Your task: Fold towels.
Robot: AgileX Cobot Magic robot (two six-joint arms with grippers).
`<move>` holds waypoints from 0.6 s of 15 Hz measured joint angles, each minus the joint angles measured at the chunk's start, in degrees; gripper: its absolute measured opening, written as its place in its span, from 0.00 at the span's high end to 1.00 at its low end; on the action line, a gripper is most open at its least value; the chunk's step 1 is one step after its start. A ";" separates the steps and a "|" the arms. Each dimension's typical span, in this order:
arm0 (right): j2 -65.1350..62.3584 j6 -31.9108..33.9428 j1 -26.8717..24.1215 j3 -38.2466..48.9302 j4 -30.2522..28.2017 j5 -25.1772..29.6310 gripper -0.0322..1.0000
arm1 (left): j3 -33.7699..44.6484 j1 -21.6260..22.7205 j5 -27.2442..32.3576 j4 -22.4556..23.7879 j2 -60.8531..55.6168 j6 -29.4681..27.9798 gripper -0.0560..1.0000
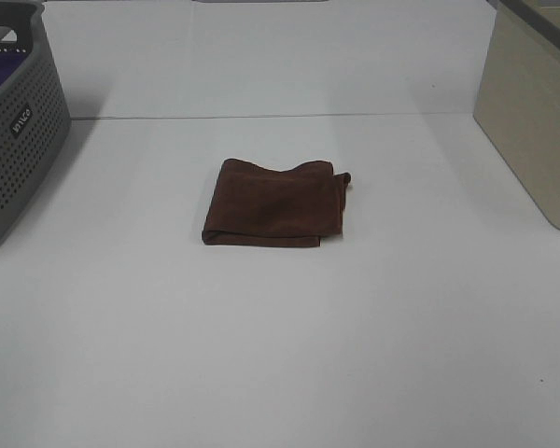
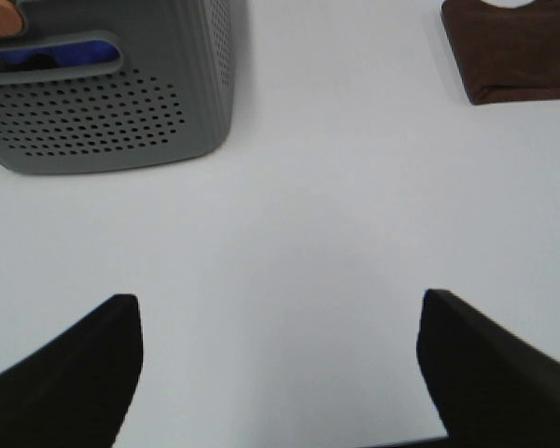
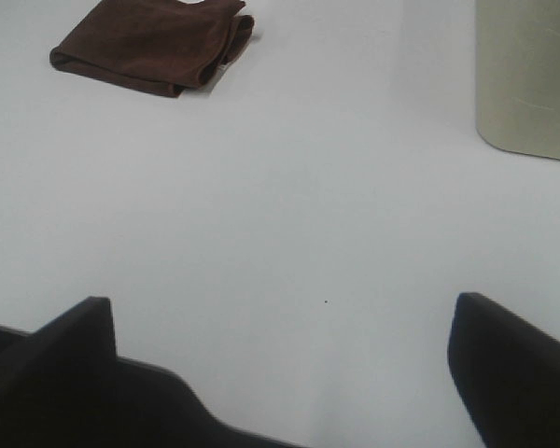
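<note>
A dark reddish-brown towel (image 1: 274, 203) lies folded into a small rectangle in the middle of the white table. It also shows in the left wrist view (image 2: 515, 49) and in the right wrist view (image 3: 154, 43). Neither arm shows in the exterior high view. My left gripper (image 2: 280, 364) is open and empty over bare table, well away from the towel. My right gripper (image 3: 285, 364) is open and empty over bare table, also well away from the towel.
A grey perforated basket (image 1: 14, 121) stands at the far left with purple fabric (image 1: 2, 73) inside; it also shows in the left wrist view (image 2: 121, 93). A beige bin (image 1: 534, 117) stands at the far right, also seen in the right wrist view (image 3: 527, 79).
</note>
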 joint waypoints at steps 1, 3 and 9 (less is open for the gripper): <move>-0.92 0.00 -1.09 0.00 0.06 0.00 0.08 | 0.00 0.06 0.00 0.00 -1.89 0.00 0.23; -3.38 0.00 -1.55 0.00 0.46 0.00 0.08 | 0.00 0.06 0.00 0.00 -4.58 0.00 0.23; -6.53 0.00 -1.55 0.00 0.92 0.00 0.08 | 0.00 0.06 0.06 0.00 -5.44 0.00 0.23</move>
